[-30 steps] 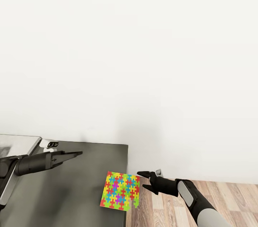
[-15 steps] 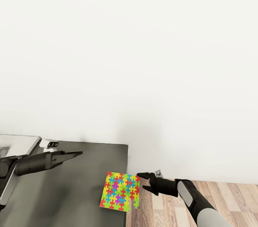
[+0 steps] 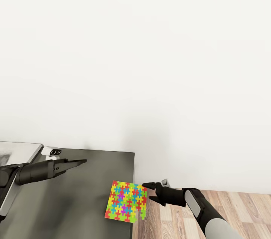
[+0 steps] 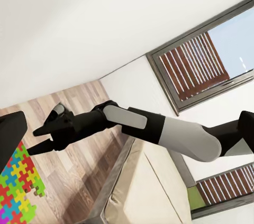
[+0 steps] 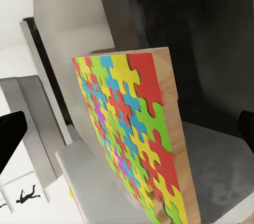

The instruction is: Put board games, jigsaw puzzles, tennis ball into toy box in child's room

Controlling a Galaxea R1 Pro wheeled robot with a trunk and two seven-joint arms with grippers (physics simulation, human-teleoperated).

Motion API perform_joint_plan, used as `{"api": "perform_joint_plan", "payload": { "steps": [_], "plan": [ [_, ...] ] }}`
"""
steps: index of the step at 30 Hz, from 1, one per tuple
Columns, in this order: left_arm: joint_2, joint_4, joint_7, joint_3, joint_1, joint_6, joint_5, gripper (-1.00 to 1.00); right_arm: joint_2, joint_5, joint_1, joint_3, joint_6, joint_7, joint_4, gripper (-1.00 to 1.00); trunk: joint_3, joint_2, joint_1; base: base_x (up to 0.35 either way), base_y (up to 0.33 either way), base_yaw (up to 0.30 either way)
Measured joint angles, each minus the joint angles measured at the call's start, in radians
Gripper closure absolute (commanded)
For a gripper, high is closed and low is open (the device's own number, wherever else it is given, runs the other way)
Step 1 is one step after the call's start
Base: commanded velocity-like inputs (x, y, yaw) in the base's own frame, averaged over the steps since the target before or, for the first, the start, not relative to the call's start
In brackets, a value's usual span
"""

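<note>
- Where the dark grey lower section of the table [image 3: 71, 197] ends, we see one jigsaw puzzle [image 3: 127, 201] lying flat, its outer edge hanging slightly past the table's rim over the wood floor [image 3: 233, 209].
- Our right gripper [image 3: 148, 190] sits just beside that overhanging edge with its fingers spread apart, nothing between them; we cannot tell whether a fingertip touches the puzzle.
- Our left gripper [image 3: 83, 161] hovers over the dark surface, well apart from the puzzle, fingers spread apart on nothing.
- Open floor lies beyond the table edge.
- From the right wrist we make out the puzzle's wooden side [image 5: 177, 128]; the left wrist camera catches a bed [image 4: 143, 192] and a shuttered window [image 4: 203, 60].
</note>
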State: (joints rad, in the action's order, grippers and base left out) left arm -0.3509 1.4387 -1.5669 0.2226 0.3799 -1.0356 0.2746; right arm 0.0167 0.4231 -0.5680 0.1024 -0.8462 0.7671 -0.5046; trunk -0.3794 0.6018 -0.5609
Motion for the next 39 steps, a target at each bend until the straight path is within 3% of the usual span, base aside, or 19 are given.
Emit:
{"api": "perform_joint_plan", "payload": {
  "steps": [5,10,16,34,35,39],
  "plan": [
    [0.000,0.000,0.000,0.000,0.000,0.000,0.000,-1.00,0.007,-0.015,0.000,0.000,0.001,0.000,0.000,-1.00,0.000,0.000,0.000,0.000,0.000,0.000],
    [0.000,0.000,0.000,0.000,0.000,0.000,0.000,-1.00,0.025,-0.077,-0.002,0.000,0.001,0.000,0.000,-1.00,0.000,0.000,0.000,0.000,0.000,0.000],
    [0.000,0.000,0.000,0.000,0.000,0.000,0.001,-1.00,0.038,-0.113,-0.006,0.000,0.012,0.001,0.000,-1.00,0.000,0.000,0.000,0.000,0.000,0.000],
    [-0.001,0.000,0.000,0.000,0.000,0.000,0.001,-1.00,0.040,-0.121,-0.007,0.000,0.021,0.002,0.000,-1.00,-0.006,0.014,-0.008,0.000,0.000,0.000],
    [-0.001,0.000,0.000,0.000,0.000,0.000,0.001,-1.00,0.040,-0.121,-0.007,0.000,0.021,0.002,0.000,1.00,-0.006,0.014,-0.008,0.000,0.000,0.000],
    [-0.001,0.000,0.000,0.001,0.000,0.000,0.001,-1.00,0.040,-0.116,-0.007,0.000,0.020,0.002,0.000,1.00,-0.006,0.014,-0.008,0.000,0.000,0.000]
  ]
}}
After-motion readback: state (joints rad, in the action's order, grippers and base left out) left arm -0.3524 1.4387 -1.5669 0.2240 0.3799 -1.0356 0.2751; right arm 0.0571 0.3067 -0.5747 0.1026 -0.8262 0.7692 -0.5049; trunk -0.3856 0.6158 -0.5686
